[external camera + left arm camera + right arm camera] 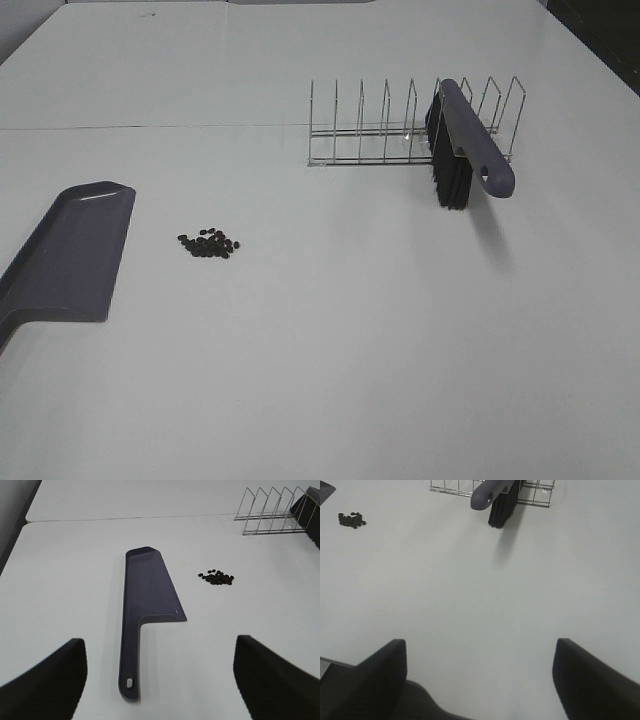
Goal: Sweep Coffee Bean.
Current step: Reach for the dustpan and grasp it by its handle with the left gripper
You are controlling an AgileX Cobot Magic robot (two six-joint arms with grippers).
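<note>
Clock directions refer to the exterior high view, with 12 o'clock as the far edge of the table [350, 380].

1. Left gripper [157, 642]: jaws spread wide, holding nothing. Neither arm appears in the exterior high view.
2. Right gripper [479, 642]: jaws spread wide, holding nothing. Only bare tabletop lies between its fingers.
3. Dustpan [75, 250]: grey-purple and lying flat on the table at 9 o'clock, at the view's edge. Its handle runs off the frame toward 8 o'clock. In the left wrist view the handle end [130, 682] lies under the gap between the fingers, with no contact visible.
4. Coffee beans [209, 244]: a small, tight cluster of dark beans on the tabletop. They lie near the dustpan at its 3 o'clock, not touching it.
5. Wire rack [370, 160]: standing at 1 o'clock, well apart from the beans.
6. Brush [470, 140]: seated in one of the rack's slots toward its 3 o'clock end, tilted. Its black bristles [450, 175] and its handle end, which has a hole, project on the near side.
</note>
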